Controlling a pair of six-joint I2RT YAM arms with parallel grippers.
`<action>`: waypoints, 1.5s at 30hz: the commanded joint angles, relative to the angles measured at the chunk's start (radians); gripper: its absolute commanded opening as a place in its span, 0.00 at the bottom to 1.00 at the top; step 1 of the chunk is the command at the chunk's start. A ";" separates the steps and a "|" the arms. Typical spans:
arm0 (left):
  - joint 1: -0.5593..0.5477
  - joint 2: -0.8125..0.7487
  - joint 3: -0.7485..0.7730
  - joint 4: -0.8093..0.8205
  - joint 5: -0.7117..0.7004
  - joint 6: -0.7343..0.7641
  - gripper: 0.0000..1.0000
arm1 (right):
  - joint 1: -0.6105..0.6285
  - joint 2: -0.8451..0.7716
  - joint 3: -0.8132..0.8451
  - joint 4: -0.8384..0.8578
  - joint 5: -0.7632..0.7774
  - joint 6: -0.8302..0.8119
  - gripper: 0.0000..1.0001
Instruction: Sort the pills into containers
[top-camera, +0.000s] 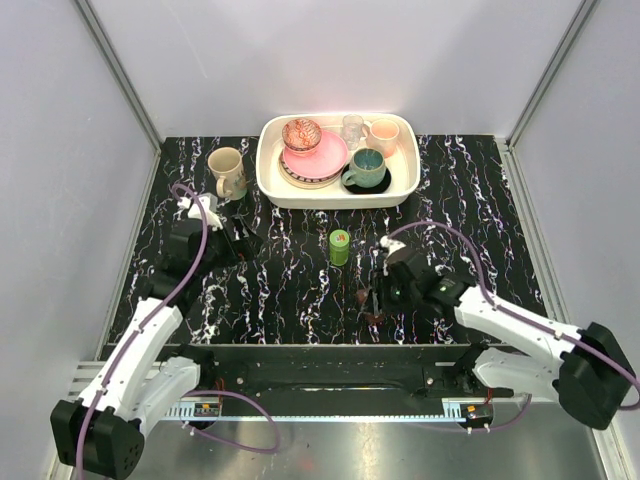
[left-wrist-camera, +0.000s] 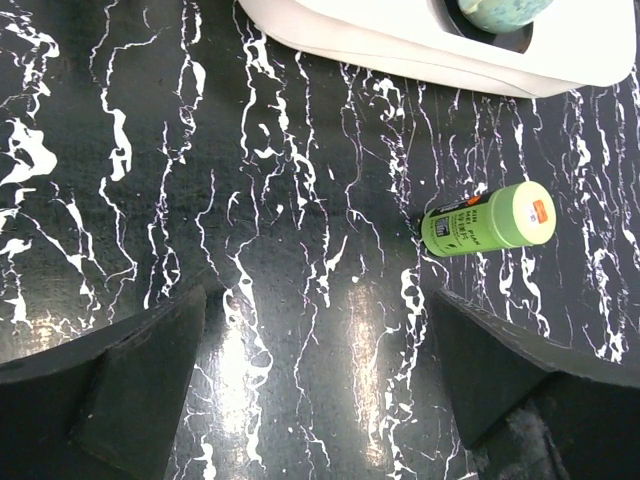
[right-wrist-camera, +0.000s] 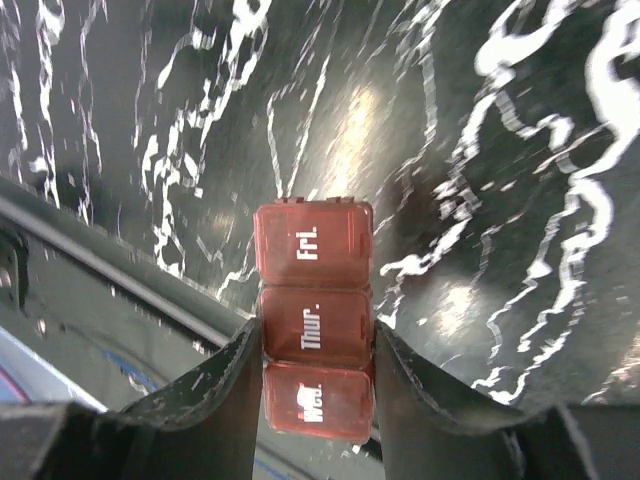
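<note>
While the left gripper (left-wrist-camera: 320, 335) hangs wide open, the right gripper (right-wrist-camera: 315, 340) clamps the red-brown translucent pill case (right-wrist-camera: 313, 290), lids marked Fri. and Thur., at 5 o'clock from the green bottle (top-camera: 340, 246).

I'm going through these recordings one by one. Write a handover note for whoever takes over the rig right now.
Left gripper: jaws open, holding nothing. The green bottle is to its right, standing in front of the white tray.
Right gripper: jaws shut on the sides of the brown pill case. Its Wed., Thur. and Fri. lids look closed.
Done: case grasped.
Left: no pills are visible yet and the bottle looks capped, so all the sorting remains.
</note>
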 joint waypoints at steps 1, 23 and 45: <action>0.003 -0.046 -0.010 0.034 0.066 -0.023 0.99 | 0.108 0.066 0.058 0.042 0.041 -0.027 0.24; 0.003 -0.101 -0.107 0.039 0.128 -0.020 0.99 | 0.343 0.310 0.189 0.074 0.327 0.035 0.74; -0.413 0.153 -0.201 0.454 0.095 -0.109 0.00 | 0.473 0.275 0.054 0.120 0.263 0.285 0.00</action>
